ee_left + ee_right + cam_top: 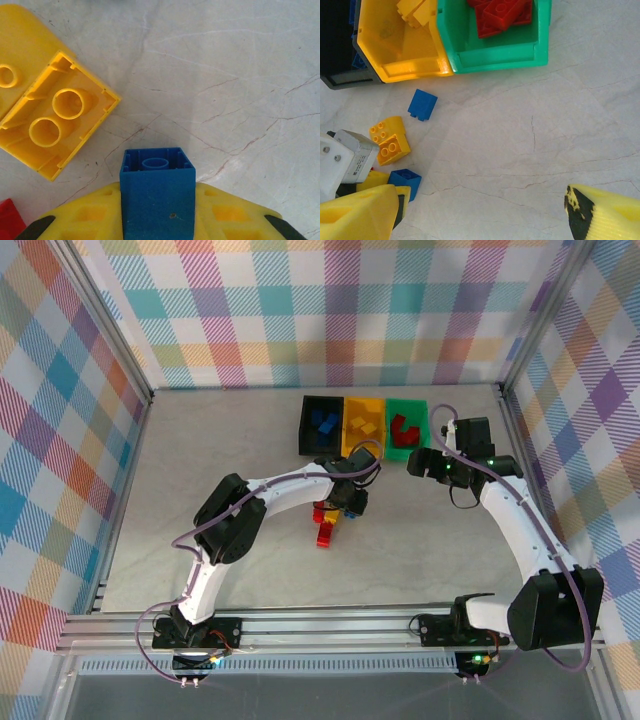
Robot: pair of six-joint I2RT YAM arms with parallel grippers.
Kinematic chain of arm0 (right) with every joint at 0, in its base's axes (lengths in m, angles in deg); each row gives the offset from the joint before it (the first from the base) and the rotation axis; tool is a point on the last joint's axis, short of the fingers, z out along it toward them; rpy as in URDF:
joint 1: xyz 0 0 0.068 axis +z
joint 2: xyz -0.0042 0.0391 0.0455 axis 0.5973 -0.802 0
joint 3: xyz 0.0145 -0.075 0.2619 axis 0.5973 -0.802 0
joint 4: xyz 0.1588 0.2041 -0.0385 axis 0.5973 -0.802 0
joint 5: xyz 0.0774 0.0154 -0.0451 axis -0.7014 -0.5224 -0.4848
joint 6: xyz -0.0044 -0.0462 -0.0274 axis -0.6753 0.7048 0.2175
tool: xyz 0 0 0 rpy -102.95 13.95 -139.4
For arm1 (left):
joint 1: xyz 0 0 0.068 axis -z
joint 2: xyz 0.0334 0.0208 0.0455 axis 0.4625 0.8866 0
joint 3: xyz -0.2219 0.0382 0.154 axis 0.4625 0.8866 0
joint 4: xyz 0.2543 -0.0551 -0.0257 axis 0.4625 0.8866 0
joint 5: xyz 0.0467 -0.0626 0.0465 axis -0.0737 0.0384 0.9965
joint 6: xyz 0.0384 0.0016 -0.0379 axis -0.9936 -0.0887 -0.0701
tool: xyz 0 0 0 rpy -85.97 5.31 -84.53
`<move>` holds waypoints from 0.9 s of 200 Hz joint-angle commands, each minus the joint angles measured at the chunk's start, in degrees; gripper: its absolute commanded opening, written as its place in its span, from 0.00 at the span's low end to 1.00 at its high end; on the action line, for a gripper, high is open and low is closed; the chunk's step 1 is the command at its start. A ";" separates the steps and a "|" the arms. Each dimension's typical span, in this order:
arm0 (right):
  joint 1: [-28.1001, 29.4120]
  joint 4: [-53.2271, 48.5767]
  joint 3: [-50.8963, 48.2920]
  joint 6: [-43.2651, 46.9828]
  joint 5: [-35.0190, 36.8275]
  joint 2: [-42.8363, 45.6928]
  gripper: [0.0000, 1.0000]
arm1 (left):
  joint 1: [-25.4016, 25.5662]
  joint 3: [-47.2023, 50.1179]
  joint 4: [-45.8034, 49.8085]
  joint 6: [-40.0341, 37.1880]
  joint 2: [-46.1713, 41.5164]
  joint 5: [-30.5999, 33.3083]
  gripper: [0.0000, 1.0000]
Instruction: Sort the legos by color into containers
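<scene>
The small blue rectangular plastic brick (pixel 157 182) is sitting at table level over the pale marbled table top (pixel 225 75). The left gripper (pixel 157 202) is clamping it, one yellow finger pressing each side wall with no gap showing. We cannot tell whether the brick is resting on the surface or already raised. Just beside it an overturned yellow plastic brick (pixel 55 120) is lying hollow side up, and the corner of a red plastic brick (pixel 9 220) is showing at the frame edge; both are lying apart from the clamped piece. We are judging the step in hand to be the lift and carry to the open black plastic bin (pixel 305 430), which is holding blue pieces at the left end of the row, next to the yellow plastic bin (pixel 365 400) and the green plastic bin (pixel 408 403). To do this well, we are recommending a straight vertical lift before any sideways travel, so that the neighbouring bricks are not dragged, and a low release over the middle of the black bin. The right gripper (pixel 485 205) is hovering near the green bin with its fingers spread wide and nothing between them. We are therefore advising a carry path well to its left.
</scene>
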State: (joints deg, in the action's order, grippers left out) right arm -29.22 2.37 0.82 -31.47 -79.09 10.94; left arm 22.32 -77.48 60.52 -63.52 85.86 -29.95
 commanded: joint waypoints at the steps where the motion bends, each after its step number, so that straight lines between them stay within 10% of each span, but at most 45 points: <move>1: 0.18 -0.77 -0.20 0.26 0.45 0.99 0.87 | 0.72 -2.10 2.50 -0.39 -2.37 0.34 0.24; 88: 0.43 3.41 -2.93 -1.46 -2.70 0.04 0.85 | -9.92 -23.35 10.45 -6.54 -1.50 4.83 0.22; 180: 10.62 9.25 -5.55 -7.66 1.03 -5.46 0.83 | -20.31 -32.12 -4.96 -8.03 11.19 2.73 0.22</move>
State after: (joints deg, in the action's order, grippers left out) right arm -21.72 7.88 -3.64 -35.10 -80.34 7.81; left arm 3.04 -105.63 59.43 -70.23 92.96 -26.06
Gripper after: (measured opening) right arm 0.839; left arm 0.291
